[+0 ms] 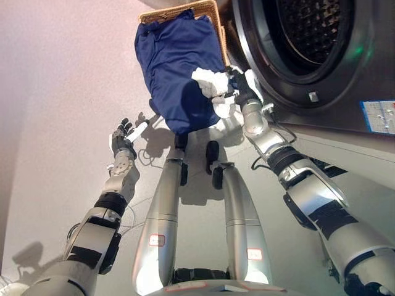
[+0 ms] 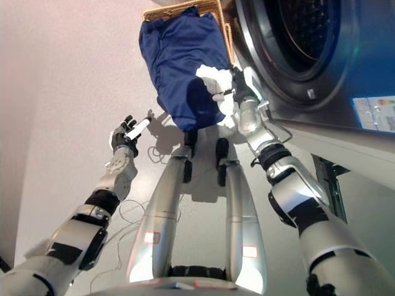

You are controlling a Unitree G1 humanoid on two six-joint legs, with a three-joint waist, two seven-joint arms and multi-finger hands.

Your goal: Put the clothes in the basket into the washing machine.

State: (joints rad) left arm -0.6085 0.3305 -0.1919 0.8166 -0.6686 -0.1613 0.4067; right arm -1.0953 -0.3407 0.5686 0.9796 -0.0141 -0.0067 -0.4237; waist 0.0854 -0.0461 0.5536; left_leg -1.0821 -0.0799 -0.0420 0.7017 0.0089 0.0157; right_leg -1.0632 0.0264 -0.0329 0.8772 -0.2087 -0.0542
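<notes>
Nearest, the left hand is hanging empty over the floor, fingers loosely spread. Farther out, the right hand is beside a dark blue garment, its fingers spread — the cloth is hanging from the basket beyond, its long axis running from the wicker rim down toward the robot. The washing machine is standing just right of it, door open, drum showing nothing inside — so loading is, I judge, only beginning.
</notes>
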